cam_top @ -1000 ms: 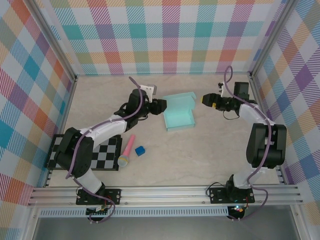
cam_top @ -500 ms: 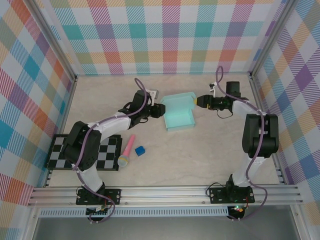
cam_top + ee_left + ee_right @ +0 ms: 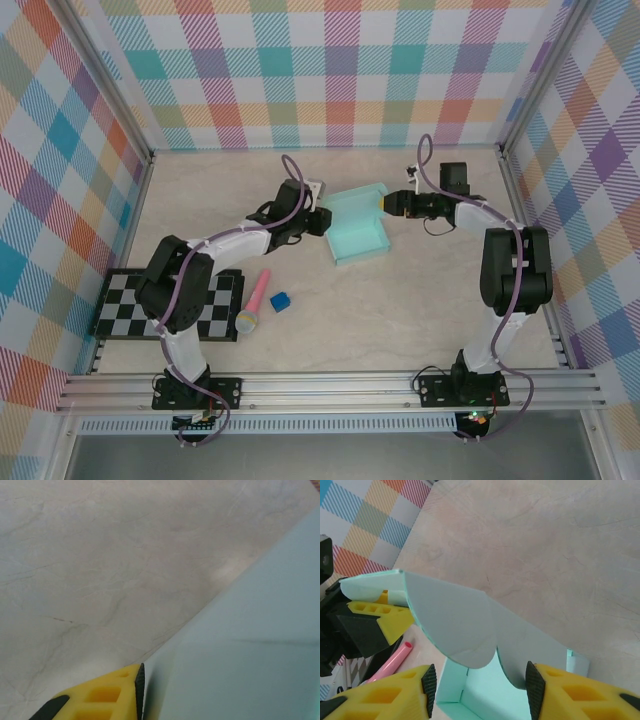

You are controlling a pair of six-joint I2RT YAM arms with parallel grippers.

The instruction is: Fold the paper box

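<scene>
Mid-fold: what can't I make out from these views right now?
Left claw grip: in the left wrist view the paper box covers its second finger.
Right claw touching the flap or not: the flap's edge vanishes behind one finger in the right wrist view.
Inside of the paper box: the raised flap hides most, same view.

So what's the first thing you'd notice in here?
The pale mint paper box in the middle of the table, half folded, with the left gripper at its left wall and the right gripper at its far right corner, jaws open around a rounded flap. Nearer the front lie a pink toy microphone and a tiny blue cube, and bright checked walls ring the table.
</scene>
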